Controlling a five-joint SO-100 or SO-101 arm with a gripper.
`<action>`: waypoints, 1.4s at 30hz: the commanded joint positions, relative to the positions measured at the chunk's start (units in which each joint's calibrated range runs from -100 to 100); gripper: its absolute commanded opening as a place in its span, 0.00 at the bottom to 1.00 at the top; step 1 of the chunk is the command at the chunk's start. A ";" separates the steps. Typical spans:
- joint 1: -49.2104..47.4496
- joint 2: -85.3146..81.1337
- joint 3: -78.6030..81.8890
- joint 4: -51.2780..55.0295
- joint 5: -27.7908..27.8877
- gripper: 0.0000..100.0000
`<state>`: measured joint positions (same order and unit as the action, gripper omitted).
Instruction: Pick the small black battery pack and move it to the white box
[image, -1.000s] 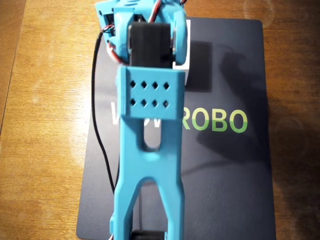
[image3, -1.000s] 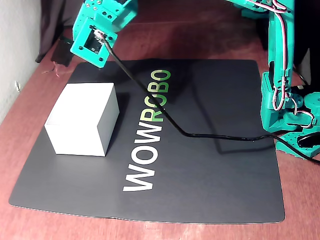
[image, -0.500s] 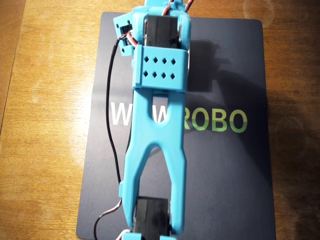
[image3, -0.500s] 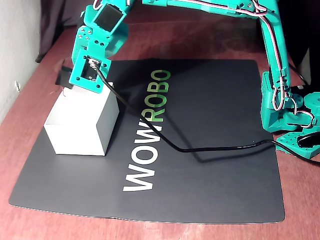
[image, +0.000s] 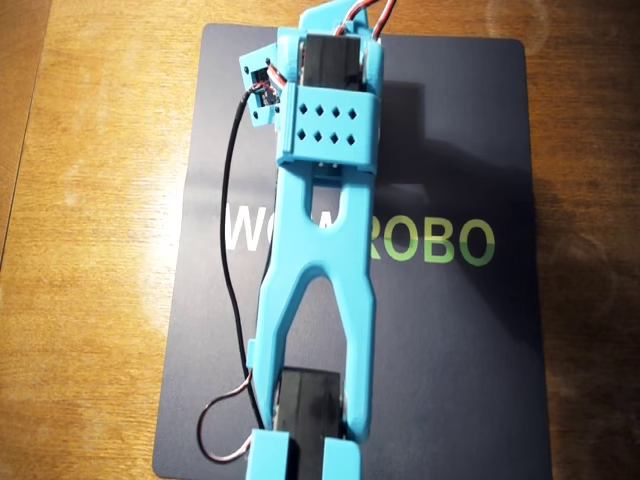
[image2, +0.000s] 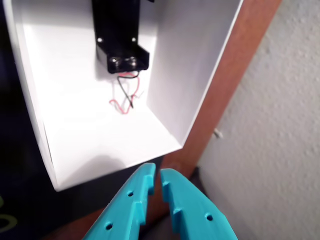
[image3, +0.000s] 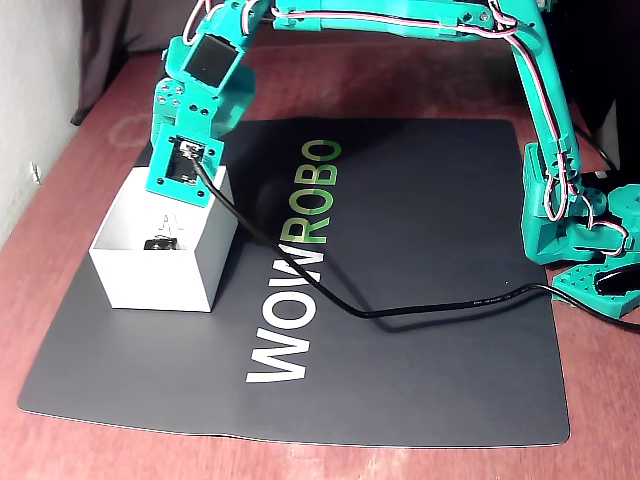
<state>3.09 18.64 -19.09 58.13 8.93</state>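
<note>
In the wrist view the small black battery pack (image2: 120, 35) lies on the floor of the white box (image2: 195, 75), its thin red and black wires (image2: 125, 97) curling off one end. My gripper (image2: 157, 172) hovers above the box's rim, teal fingers apart by only a narrow gap, with nothing between them. The fixed view shows the white box (image3: 155, 280) at the mat's left with the battery pack (image3: 160, 243) inside, and my wrist (image3: 180, 165) over its far edge. In the overhead view the arm (image: 315, 290) hides the box.
A black mat (image3: 420, 330) printed WOWROBO covers the wooden table. A black cable (image3: 400, 305) sags from the wrist across the mat to the arm's base (image3: 575, 220) at the right. A pale wall (image3: 35, 90) stands close left of the box.
The arm reached further out and lowered over the box. The battery pack, held above the box's far edge half a second ago, now lies inside it, free of the fingers.
</note>
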 joint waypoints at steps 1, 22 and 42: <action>0.72 -0.10 -1.82 -0.46 -0.21 0.01; 0.25 -8.34 -1.27 1.90 -1.35 0.01; -0.33 -37.45 21.31 25.21 -14.45 0.01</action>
<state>3.09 -10.08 -6.73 86.22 -5.68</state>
